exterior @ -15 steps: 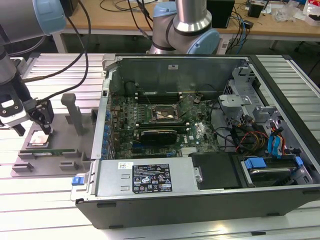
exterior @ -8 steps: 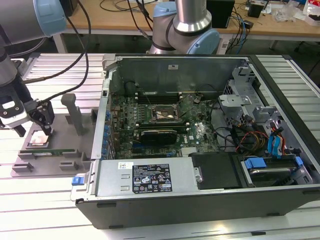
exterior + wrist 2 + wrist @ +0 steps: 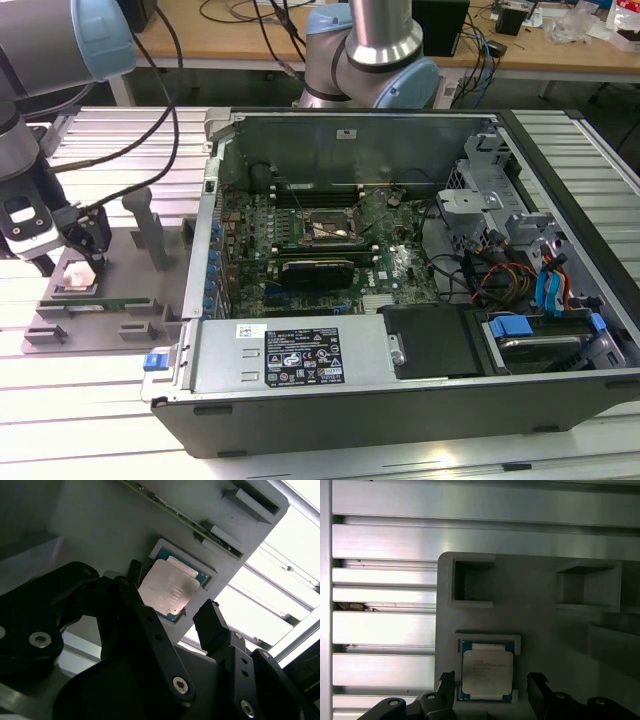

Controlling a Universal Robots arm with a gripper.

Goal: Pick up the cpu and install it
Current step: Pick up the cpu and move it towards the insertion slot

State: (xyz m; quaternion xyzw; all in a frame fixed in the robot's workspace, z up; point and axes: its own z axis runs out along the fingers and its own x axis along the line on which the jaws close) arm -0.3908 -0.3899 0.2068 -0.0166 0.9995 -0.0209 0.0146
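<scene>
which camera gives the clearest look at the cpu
The first wrist view: it faces the cpu squarely, whole top plate and rim visible in the grey tray. The second wrist view shows it slanted, framed by the hand. The exterior view shows a small pale square under the hand.

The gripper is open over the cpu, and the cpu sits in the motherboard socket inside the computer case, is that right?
No. The gripper is open over the cpu, but the cpu sits in a recess of the grey holder on the slatted table, outside the computer case. The first wrist view shows it.
</scene>
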